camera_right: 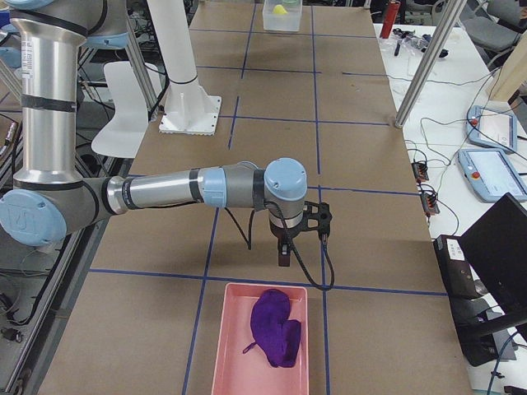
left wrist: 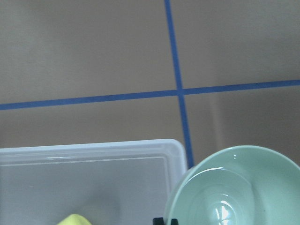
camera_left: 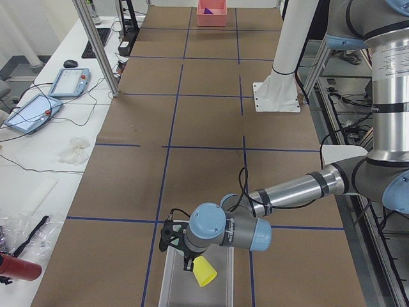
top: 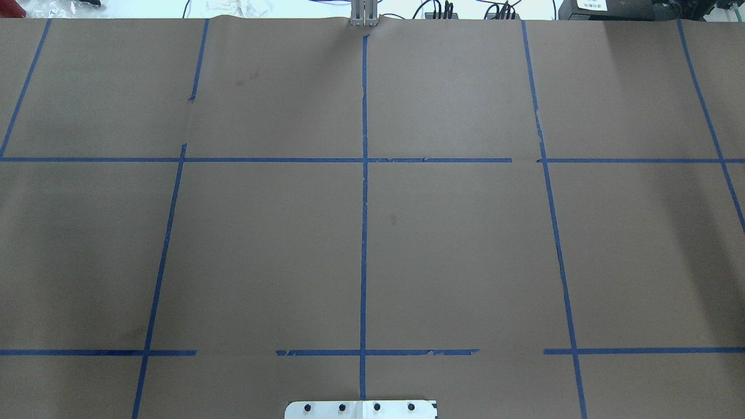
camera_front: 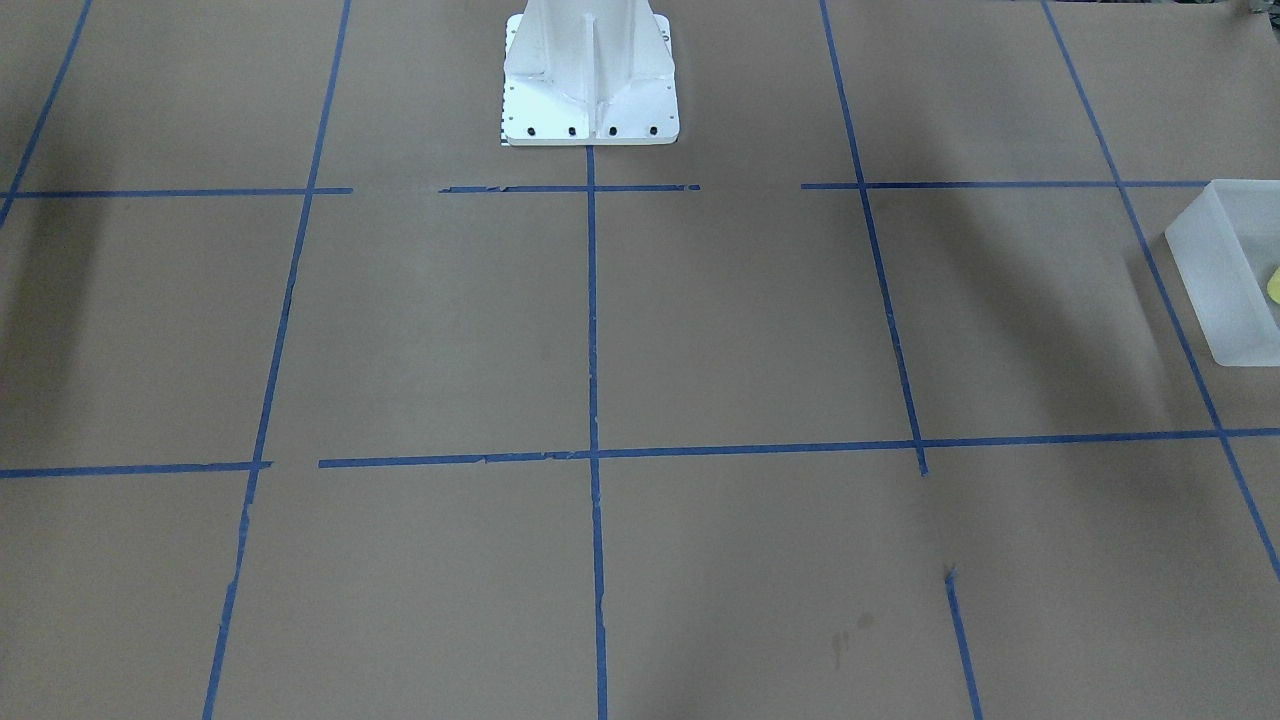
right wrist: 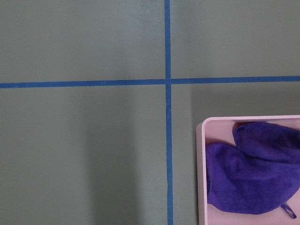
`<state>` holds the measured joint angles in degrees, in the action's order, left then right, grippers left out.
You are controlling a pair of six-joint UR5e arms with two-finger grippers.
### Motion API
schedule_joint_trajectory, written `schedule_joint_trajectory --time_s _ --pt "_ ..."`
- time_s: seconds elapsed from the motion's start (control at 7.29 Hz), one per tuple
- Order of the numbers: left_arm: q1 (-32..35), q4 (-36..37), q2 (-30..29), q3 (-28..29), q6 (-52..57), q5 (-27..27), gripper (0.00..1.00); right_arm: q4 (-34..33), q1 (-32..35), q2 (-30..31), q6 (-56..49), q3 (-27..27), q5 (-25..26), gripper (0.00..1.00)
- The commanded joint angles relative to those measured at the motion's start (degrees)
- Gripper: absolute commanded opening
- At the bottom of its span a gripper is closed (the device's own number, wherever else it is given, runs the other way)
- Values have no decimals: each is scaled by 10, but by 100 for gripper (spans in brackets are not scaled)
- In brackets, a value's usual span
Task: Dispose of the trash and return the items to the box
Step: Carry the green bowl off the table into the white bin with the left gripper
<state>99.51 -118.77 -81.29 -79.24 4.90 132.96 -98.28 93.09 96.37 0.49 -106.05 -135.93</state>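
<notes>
Bowl (left wrist: 234, 187) shows just off the box (left wrist: 93, 154) corner at the bench's left end, held in the left gripper (camera_left: 190, 263). Cup (camera_left: 204, 272) looks already inside the box. Left arm far nearer; right gripper (camera_right: 284, 255) hovers at the right end. Left gripper is nearly closed, right gripper open.

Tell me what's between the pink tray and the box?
The right gripper hangs just past the tray; after it, only taped table reaches the box, seen in the exterior right view.

I see the translucent frosted-white rectangular plastic bin (left wrist: 93, 152) sitting on the desk (left wrist: 93, 56). The small yellow tapered plastic cup (camera_left: 204, 272) lies tilted inside it. The pale green, glossy round bowl (left wrist: 239, 187) is held in the air by my left gripper near the bin's corner.
</notes>
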Motion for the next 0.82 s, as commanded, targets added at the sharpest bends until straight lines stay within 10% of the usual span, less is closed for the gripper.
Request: schedule_joint_trajectory --time_s 0.0,0.55,0.69 --pt "51 19 -4 57 40 0 0 1 0 3 -2 5 0 100" --pt "72 52 -34 99 34 -3 0 1 0 4 -1 5 0 100" --pt "72 51 -46 115 35 -4 16 2 0 4 -1 5 0 100"
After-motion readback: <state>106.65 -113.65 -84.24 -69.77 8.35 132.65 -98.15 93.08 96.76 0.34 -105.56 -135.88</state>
